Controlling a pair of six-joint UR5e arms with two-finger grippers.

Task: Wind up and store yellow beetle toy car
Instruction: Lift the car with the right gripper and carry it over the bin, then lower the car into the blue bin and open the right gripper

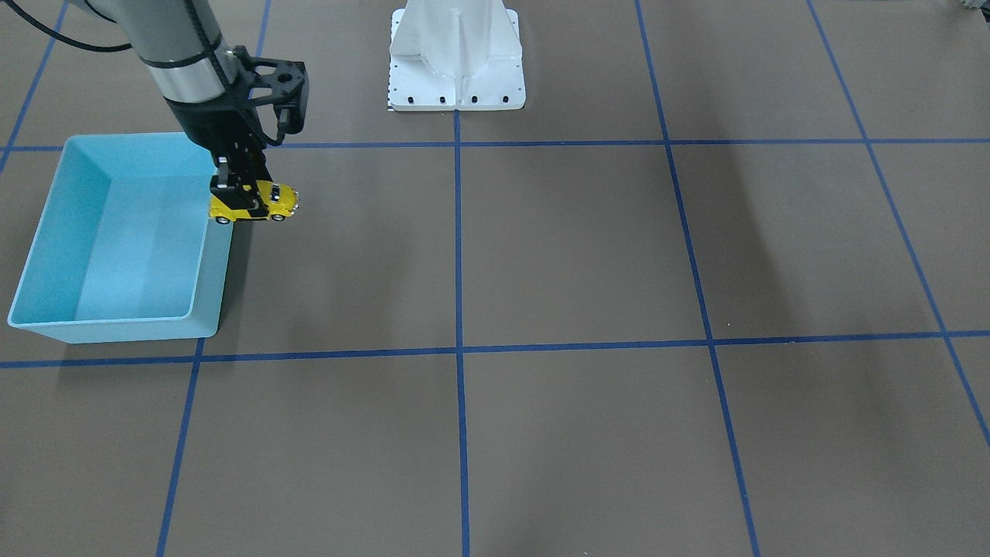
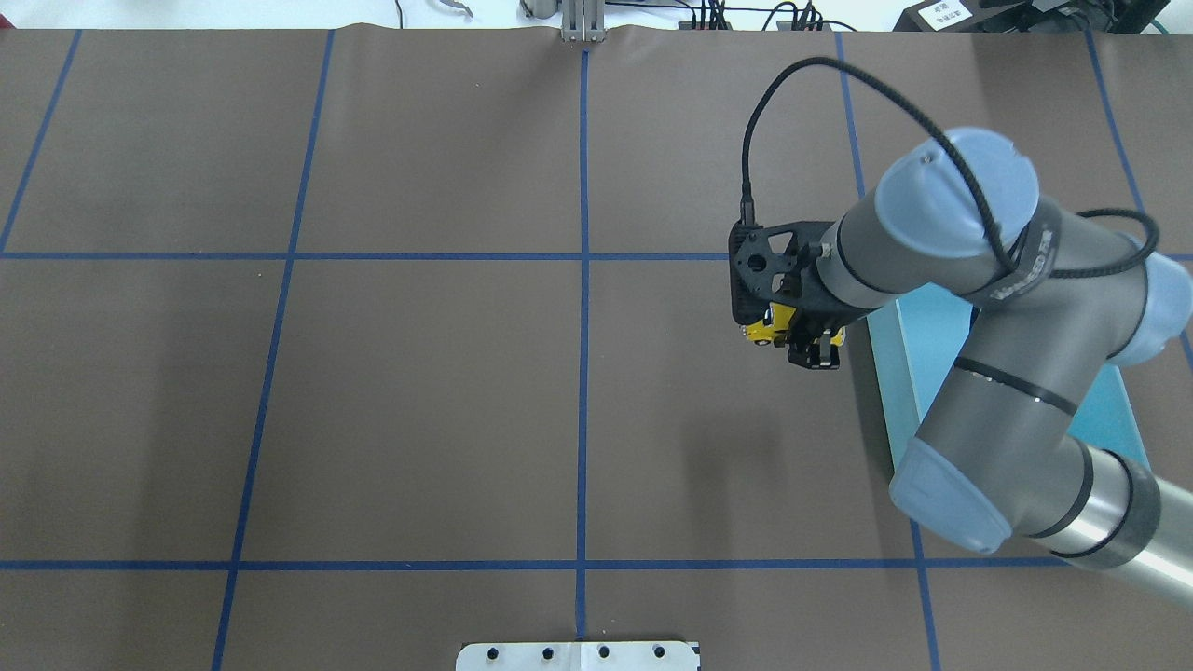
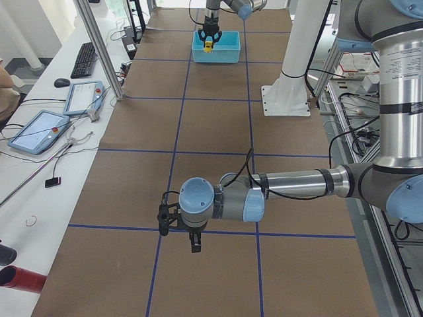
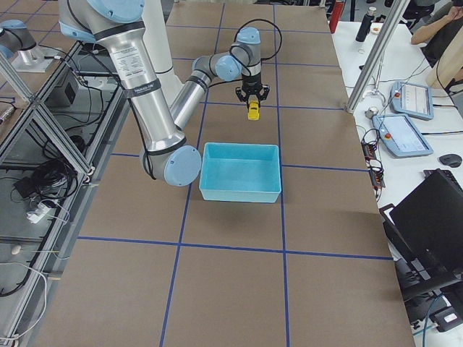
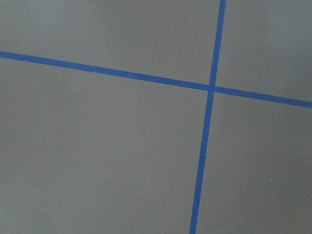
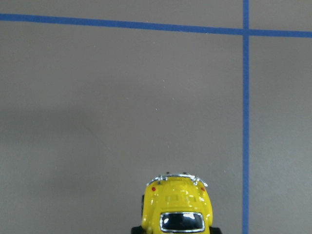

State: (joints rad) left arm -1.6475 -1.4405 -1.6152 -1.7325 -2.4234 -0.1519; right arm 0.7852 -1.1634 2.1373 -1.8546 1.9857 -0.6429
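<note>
Front-facing view, left edge: light blue open-topped rectangular plastic bin [image 1: 124, 330] on the brown table mat with blue tape grid lines [image 1: 572, 247]. Nothing shows inside the bin.

Just right of the bin's near-robot corner: right gripper [image 1: 241, 193], black, two-fingered, pointing down, jaws clamped on the tiny glossy bright-yellow Beetle-shaped toy car [image 1: 280, 199]. The fingers pinch the body across its flanks and leave the wheels free. The car sits level and appears lifted off the mat. The overhead view puts it beside the bin's wall, on the table-centre side, not over the hollow. The right wrist camera sees only its yellow tail end with a chrome-trimmed window at the bottom edge, with mat beyond.

Centre: white bolted pedestal base [image 1: 456, 70].

Further right: the left arm is out of this view. The left gripper [image 3: 193, 239] shows only in the left side view, low over the mat and well apart from the car, so I cannot tell whether it is open or shut.

Handling, judged:
- The car is likely light and rigid, with a hard shell.
- The gloss and rounded shape make it slippery, so it could twist or squirt out of a pinch.
- Best hold is mid-body across the doors, above the wheels.
- Winding probably means pressing the wheels to the mat and dragging backwards, so the grip must resist that pull.
- Small trim may be fragile, so use moderate force.
</note>
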